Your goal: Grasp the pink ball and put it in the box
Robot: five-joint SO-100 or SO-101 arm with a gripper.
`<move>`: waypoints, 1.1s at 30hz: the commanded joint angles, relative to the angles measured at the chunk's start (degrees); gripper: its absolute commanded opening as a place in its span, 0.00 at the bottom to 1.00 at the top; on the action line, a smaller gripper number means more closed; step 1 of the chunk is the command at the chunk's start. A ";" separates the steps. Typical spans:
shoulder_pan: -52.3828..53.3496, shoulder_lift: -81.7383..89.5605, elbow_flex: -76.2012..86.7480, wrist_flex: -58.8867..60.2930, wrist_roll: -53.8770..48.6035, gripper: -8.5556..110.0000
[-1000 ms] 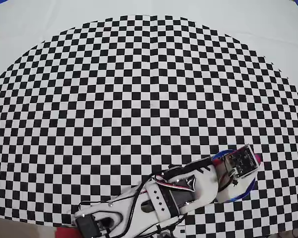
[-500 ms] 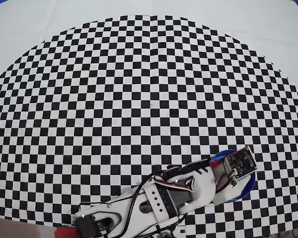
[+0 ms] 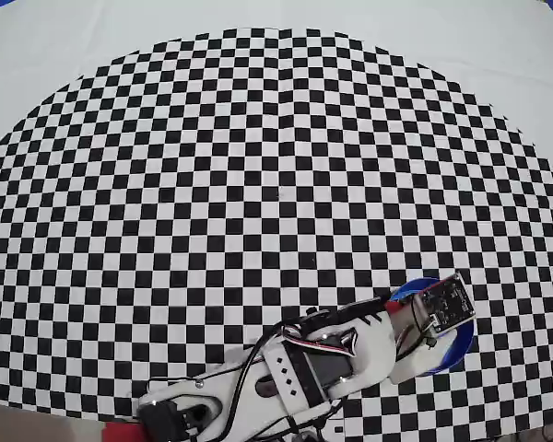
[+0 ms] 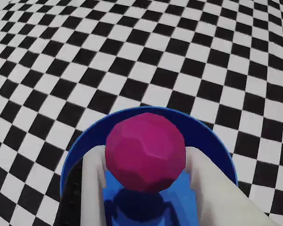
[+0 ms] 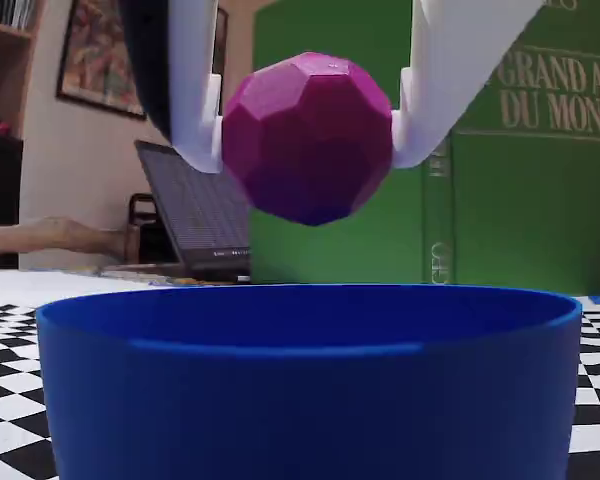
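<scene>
Your gripper (image 5: pixel 308 140) clamps the pink ball (image 5: pixel 307 137) between its two white fingers (image 5: pixel 195 90), holding it in the air directly above the open blue box (image 5: pixel 310 375). The box sits on the checkered worktop (image 3: pixel 258 166) near its bottom edge, toward the bottom-right corner in the overhead view.

The white arm (image 3: pixel 295 373) is reaching from the lower edge of the overhead view toward the right, wrist tilted down; its jaws are clamping the pink ball (image 5: pixel 308 138) from both sides, holding it in the air
</scene>
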 commanded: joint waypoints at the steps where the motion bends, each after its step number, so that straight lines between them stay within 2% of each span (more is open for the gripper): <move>1: 0.44 3.60 0.35 0.26 0.09 0.07; 27: 0.44 3.69 0.44 2.55 -0.35 0.08; 31: 0.62 3.69 0.44 2.46 -0.35 0.25; 33: 0.53 3.69 0.44 2.20 -0.35 0.28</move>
